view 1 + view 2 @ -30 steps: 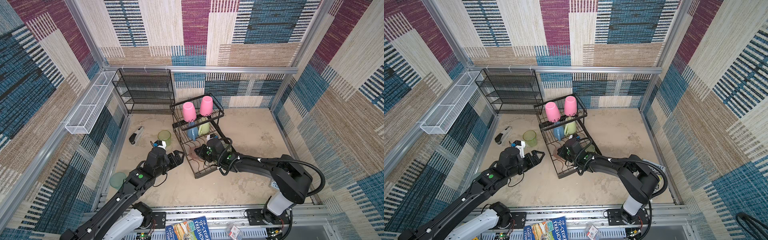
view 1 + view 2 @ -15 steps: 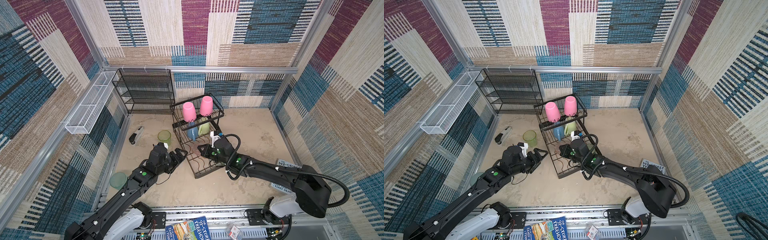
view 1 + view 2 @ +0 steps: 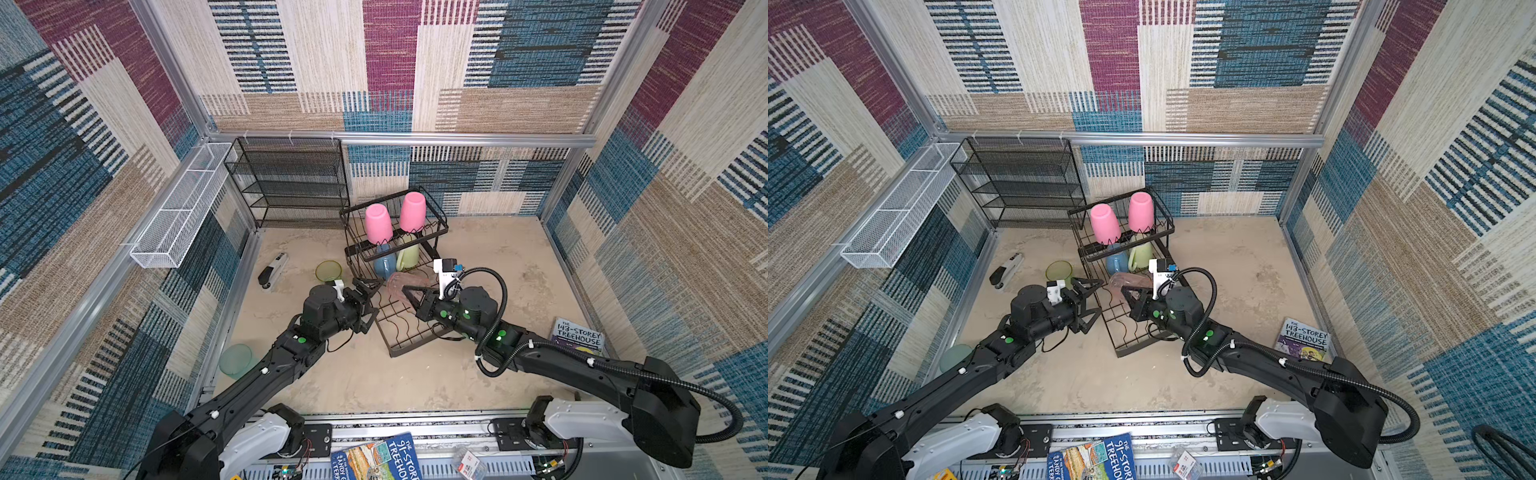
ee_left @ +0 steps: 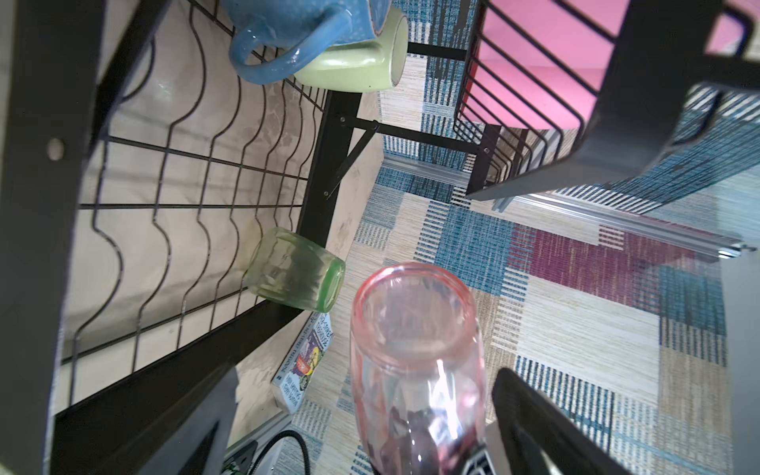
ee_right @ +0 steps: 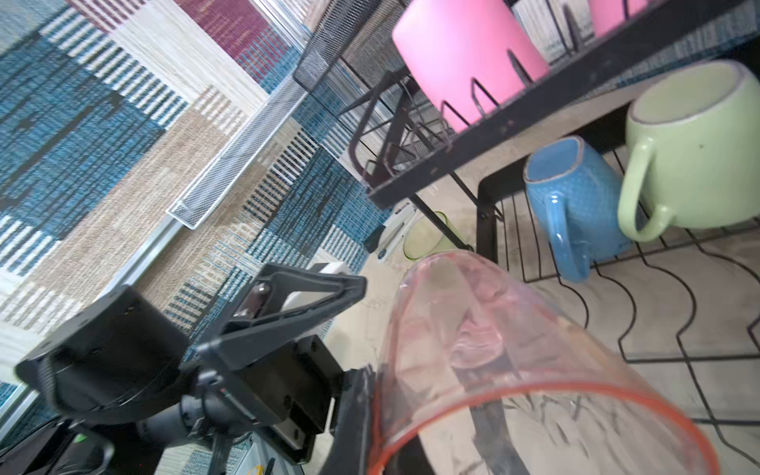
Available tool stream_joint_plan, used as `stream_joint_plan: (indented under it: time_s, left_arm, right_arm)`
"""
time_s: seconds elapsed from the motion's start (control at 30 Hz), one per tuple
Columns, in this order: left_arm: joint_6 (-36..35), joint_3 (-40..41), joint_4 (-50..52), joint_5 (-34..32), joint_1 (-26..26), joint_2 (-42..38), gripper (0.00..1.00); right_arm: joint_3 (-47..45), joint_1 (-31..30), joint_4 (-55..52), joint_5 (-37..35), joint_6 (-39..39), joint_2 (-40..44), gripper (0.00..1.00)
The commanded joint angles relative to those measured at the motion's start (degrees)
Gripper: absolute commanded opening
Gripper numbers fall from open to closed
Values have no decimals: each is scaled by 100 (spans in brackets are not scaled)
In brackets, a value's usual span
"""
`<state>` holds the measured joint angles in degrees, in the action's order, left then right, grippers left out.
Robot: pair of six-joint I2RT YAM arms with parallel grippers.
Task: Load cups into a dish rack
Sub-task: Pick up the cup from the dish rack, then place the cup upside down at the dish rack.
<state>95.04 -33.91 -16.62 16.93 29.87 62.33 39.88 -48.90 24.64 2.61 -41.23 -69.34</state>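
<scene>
Right claw pinches the clear-pink tumbler by its rim wall, 1 finger inside, tilted over the dish rack lower tray. Left claw gapes empty alongside. The tumbler is probably light, thin and slick, so the rim grip suits it.

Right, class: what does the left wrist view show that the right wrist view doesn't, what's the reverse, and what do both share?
Only the left wrist view shows a clear-green tumbler standing upside down in the dish rack, at the lower tray's edge, and a book beyond it. Only the right wrist view shows the white mesh basket and a clear-green cup standing outside the rack. Both show the clear-pink tumbler, blue mug, pale-green mug and the rack itself.
</scene>
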Motion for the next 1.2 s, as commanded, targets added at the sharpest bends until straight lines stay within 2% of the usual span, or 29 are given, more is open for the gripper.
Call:
stream_joint_plan:
  time_s: [0.0, 0.3, 0.87, 1.17]
  left_arm:
    - [569, -90, -965, 173, 4, 274, 100]
    - [695, -344, -1237, 140, 54, 521, 97]
    - [746, -219, -1362, 85, 177, 409, 90]
    - [607, -172, -1362, 3, 208, 404, 74]
  right_arm:
    - [14, -13, 686, 270, 247, 44, 0]
    - [150, -69, 704, 621, 346, -82, 0]
    - [787, -468, -135, 600, 545, -546, 0]
    - [1100, -497, -520, 659, 581, -764, 0]
